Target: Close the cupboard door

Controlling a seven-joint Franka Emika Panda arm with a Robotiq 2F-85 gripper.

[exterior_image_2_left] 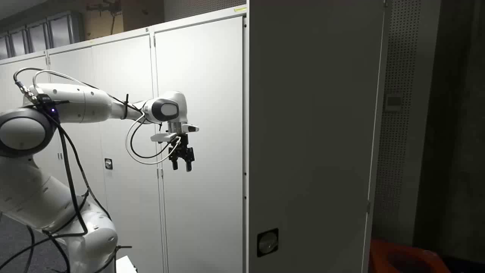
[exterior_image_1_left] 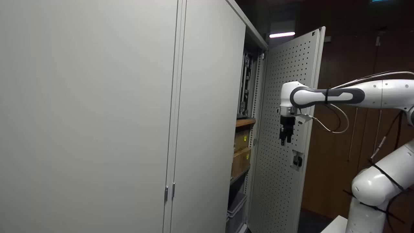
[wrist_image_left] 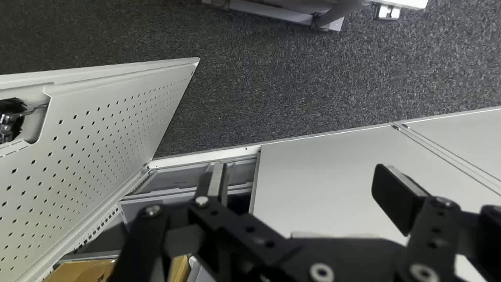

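The cupboard door (exterior_image_1_left: 275, 181) stands wide open in an exterior view, its perforated inner face showing and its dark latch (exterior_image_1_left: 297, 160) near the free edge. A plain dark panel (exterior_image_2_left: 314, 125) with a round latch fills the right side in an exterior view and appears to be its outer face. In the wrist view the door (wrist_image_left: 98, 129) is at the left. My gripper (exterior_image_1_left: 286, 142) points down in front of the inner face, above latch height. It also shows in an exterior view (exterior_image_2_left: 182, 168). In the wrist view my gripper (wrist_image_left: 301, 176) is open and empty.
A plain closed cupboard door (exterior_image_1_left: 207, 123) stands beside the opening. Inside are a wooden shelf (exterior_image_1_left: 245, 122), cardboard boxes (exterior_image_1_left: 241, 161) and grey bins (exterior_image_1_left: 237, 207). Dark carpet (wrist_image_left: 282, 90) lies below. An orange object (exterior_image_2_left: 409, 258) sits behind the dark panel.
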